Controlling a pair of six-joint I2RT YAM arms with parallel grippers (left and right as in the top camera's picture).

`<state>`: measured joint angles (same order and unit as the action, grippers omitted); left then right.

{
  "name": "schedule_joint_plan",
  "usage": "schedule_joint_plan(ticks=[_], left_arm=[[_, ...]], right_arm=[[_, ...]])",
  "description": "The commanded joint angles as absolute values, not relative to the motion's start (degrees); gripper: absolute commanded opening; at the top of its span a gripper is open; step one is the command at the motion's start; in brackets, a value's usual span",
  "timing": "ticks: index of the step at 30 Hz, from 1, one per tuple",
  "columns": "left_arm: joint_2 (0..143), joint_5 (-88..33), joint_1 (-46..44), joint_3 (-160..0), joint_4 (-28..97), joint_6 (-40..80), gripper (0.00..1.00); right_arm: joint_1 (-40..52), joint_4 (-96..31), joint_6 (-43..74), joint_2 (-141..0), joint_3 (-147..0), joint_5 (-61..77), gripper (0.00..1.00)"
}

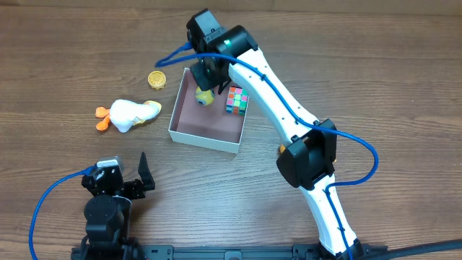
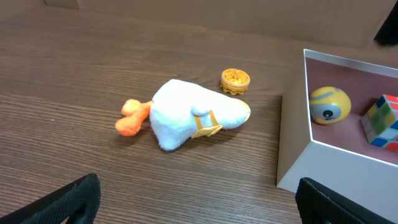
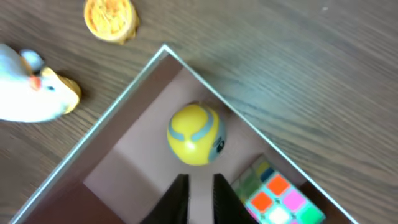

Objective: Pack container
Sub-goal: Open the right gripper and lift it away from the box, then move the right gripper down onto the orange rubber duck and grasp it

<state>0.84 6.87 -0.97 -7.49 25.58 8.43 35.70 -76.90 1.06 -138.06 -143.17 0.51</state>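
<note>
One box [image 1: 203, 139] sits mid-counter [image 1: 361, 65]. It holds two things: one yellow ball [image 3: 194, 134] in the far corner and one puzzle cube [image 1: 236, 100] near it. Outside lie one plush duck [image 1: 130, 114] and one gold disc [image 1: 157, 79], apart. The right hand [image 3: 202, 193] hangs over the box's far corner, fingers a narrow gap apart on nothing, ball just past their tips. The left hand [image 2: 196, 183], fingers spread wide and empty, is well apart from the box.
</note>
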Motion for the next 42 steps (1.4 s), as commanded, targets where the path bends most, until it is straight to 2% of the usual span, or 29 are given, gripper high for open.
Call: schedule_joint_plan(ticks=[1, 4, 5, 12, 26, 38, 42], left_arm=[[0.27, 6.39, -0.36, -7.27, 25.47, 7.29, 1.00], [0.27, 6.39, -0.36, -7.27, 25.47, 7.29, 1.00], [0.27, 6.39, -0.36, -7.27, 25.47, 7.29, 1.00], [0.27, 6.39, -0.36, -7.27, 25.47, 7.29, 1.00], [0.27, 6.39, -0.36, -7.27, 25.47, 7.29, 1.00], [0.27, 6.39, -0.36, -7.27, 25.47, 7.29, 1.00], [0.27, 6.39, -0.36, -7.27, 25.47, 7.29, 1.00]], right_arm=[[33.82, -79.94, 4.89, -136.29, -151.89, -3.75, 0.33], [30.50, -84.40, 8.73, -136.29, -155.35, -7.09, 0.58], [27.97, -87.00, 10.85, -136.29, -155.39, -7.07, 0.63], [18.46, -97.06, 21.71, -136.29, -154.74, -5.52, 0.73], [17.28, -97.08, 21.12, -135.90, -154.17, -8.45, 0.74], [17.28, -97.08, 15.55, -126.63, -153.75, -6.96, 0.74], [17.21, -97.08, 13.43, -124.03, -144.27, -6.85, 0.75]])
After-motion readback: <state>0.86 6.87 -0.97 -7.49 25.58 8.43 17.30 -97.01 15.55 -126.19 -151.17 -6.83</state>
